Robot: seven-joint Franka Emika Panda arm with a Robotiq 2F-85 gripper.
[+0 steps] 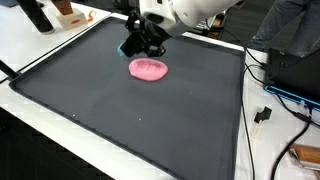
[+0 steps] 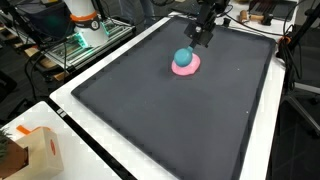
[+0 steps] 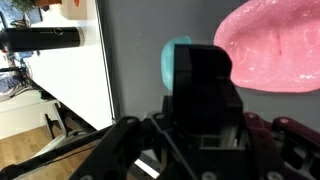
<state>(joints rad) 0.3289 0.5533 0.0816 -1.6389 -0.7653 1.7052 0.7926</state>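
Your gripper (image 1: pixel 140 44) hangs low over the far part of the dark mat (image 1: pixel 150 125), and much of what matters is masked; in the wrist view its own dark body fills the middle and cuts off the teal ball (image 3: pixel 177 62), leaving only a rounded edge showing; the fingers' spread cannot be made out in any view, so you cannot tell whether they stand apart or pressed together, though most likely they touch the ball. In an exterior view the ball (image 2: pixel 183 57) sits at the pink disc (image 2: pixel 186 67), just beside and below the gripper; seen from the opposite side, only a sliver of teal shows beside the arm, with the pink disc (image 1: pixel 149 69) lying flat just in front of it. The mat covers a white table (image 1: pixel 55 50); a cardboard box (image 2: pixel 30 150) stands at one corner; cables (image 1: pixel 266 112) trail along one edge; a black cylinder (image 3: pixel 40 38) lies beyond the mat, blurred.
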